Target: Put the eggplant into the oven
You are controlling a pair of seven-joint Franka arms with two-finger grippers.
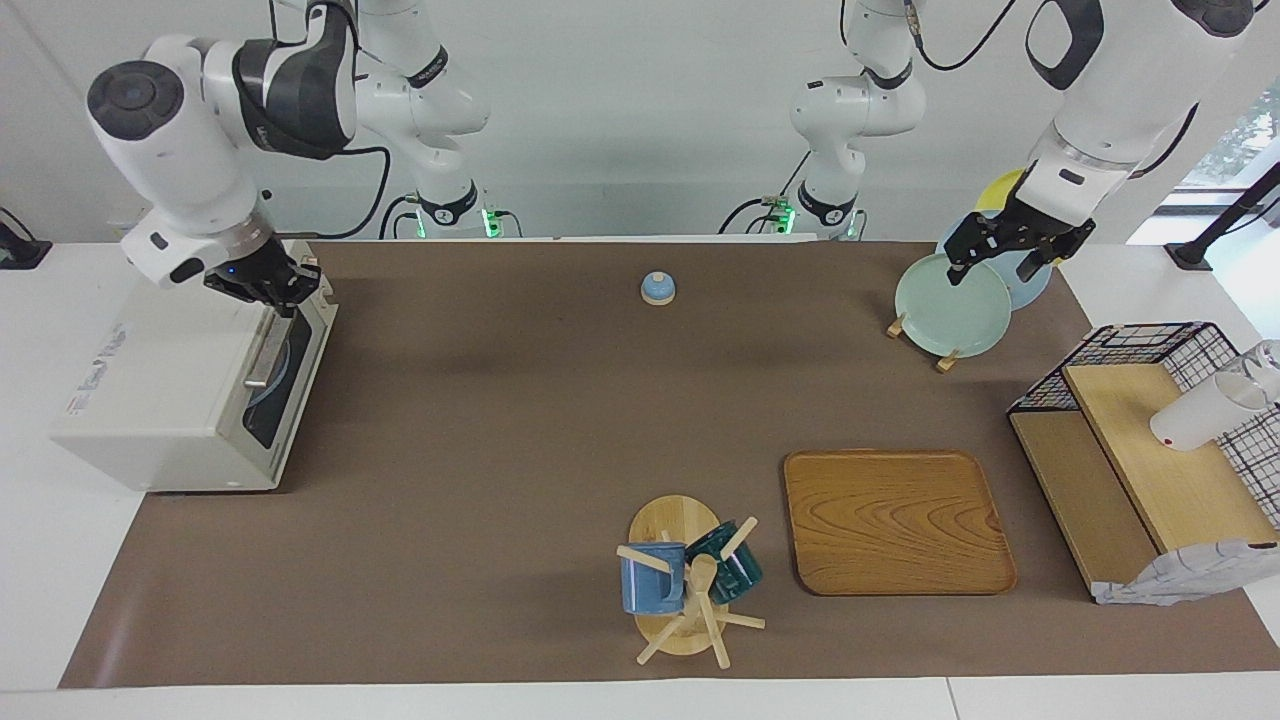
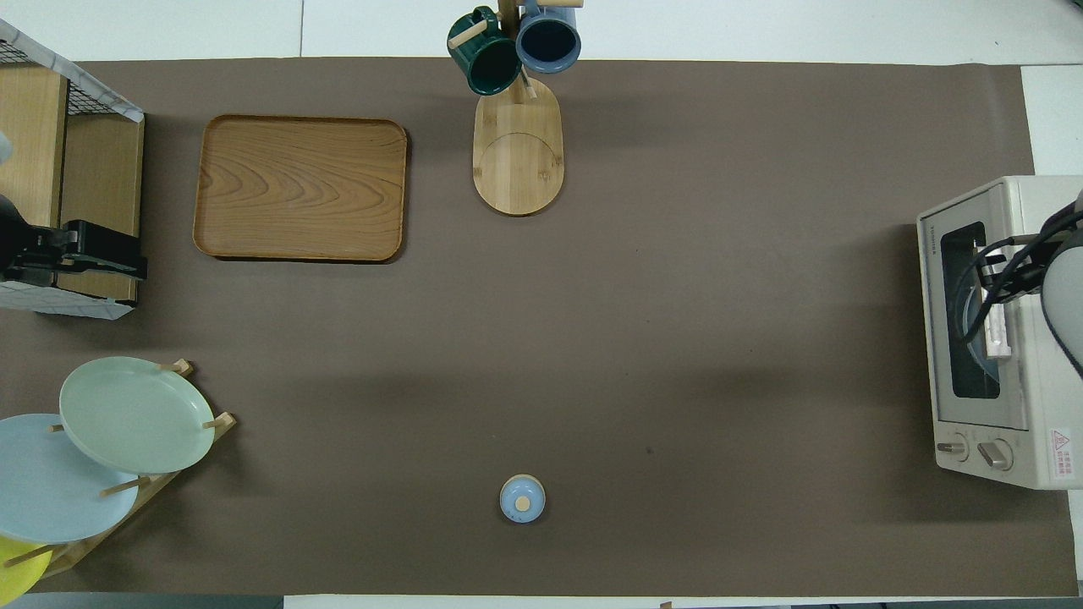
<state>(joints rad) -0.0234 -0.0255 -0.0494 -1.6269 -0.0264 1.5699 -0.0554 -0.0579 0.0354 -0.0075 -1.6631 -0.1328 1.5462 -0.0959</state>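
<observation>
In the facing view the oven (image 1: 165, 400) sits at the right arm's end of the table with its glass door up and closed. The right gripper (image 1: 268, 288) hangs just above the door's top edge and the bar handle (image 1: 265, 350); I cannot tell its width or whether it holds anything. The eggplant is nowhere on the table. A pale bluish round shape shows through the oven's glass, but nothing recognisable as the eggplant, so it may already be inside. My judgement is that the task is at its closing step or done, and the next move only asks the right arm to lift clear of the oven without catching the handle. Well away from the oven, the left gripper (image 1: 993, 268) waits by the wooden shelf's edge, spread wide and holding nothing. In the overhead view the oven (image 2: 1028, 461) again shows a shut door and a faint curved shape inside. Toward the left arm's end from the oven, the wooden tray (image 2: 300, 188) bears nothing, and the mug stand (image 2: 518, 161) carries two mugs.
</observation>
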